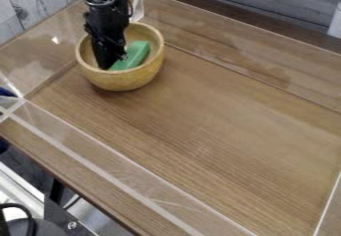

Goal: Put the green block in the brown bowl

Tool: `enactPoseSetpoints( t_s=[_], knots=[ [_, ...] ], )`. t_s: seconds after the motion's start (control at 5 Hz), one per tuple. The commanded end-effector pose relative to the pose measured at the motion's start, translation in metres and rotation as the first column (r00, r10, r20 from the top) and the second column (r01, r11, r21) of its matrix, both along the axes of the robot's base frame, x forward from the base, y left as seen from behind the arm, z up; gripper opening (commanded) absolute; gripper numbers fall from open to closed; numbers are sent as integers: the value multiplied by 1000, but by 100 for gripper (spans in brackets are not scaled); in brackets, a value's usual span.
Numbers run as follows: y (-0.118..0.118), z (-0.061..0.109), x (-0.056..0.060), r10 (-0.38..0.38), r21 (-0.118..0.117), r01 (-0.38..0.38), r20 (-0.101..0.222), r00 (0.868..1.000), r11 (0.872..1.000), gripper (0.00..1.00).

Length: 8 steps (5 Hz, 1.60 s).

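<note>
The brown bowl (94, 77) stands at the table's far left. Inside it lies the green block (135, 56), tilted, its right end up against the bowl's far-right wall. My black gripper (106, 59) reaches straight down into the bowl and its fingers are beside the block's left end. The fingertips and that end of the block are hidden behind the gripper body and the bowl's wall.
The wooden table top (213, 130) is ringed by a low clear plastic wall (80, 145). A grey plank wall (34, 6) rises behind the bowl. The table's front edge drops off at lower left.
</note>
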State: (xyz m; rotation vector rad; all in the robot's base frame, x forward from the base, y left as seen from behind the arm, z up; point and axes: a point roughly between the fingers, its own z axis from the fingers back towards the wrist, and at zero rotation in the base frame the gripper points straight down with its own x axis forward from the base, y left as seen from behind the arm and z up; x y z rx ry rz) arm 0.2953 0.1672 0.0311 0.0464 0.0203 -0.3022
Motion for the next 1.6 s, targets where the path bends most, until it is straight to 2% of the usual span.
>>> enactPoseSetpoints(
  t_s=[0.0, 0.2, 0.8, 1.2, 1.4],
  knots=[
    [5, 23, 13, 14, 29, -17, 83, 996, 999, 0],
    [7, 20, 11, 43, 17, -44, 90, 995, 999, 0],
    [6, 13, 16, 48, -2, -48, 133, 990, 999, 0],
    [2, 15, 17, 52, -5, -52, 127, 991, 999, 0],
    [-4, 15, 18, 55, 14, -57, 129, 990, 998, 0]
  ],
)
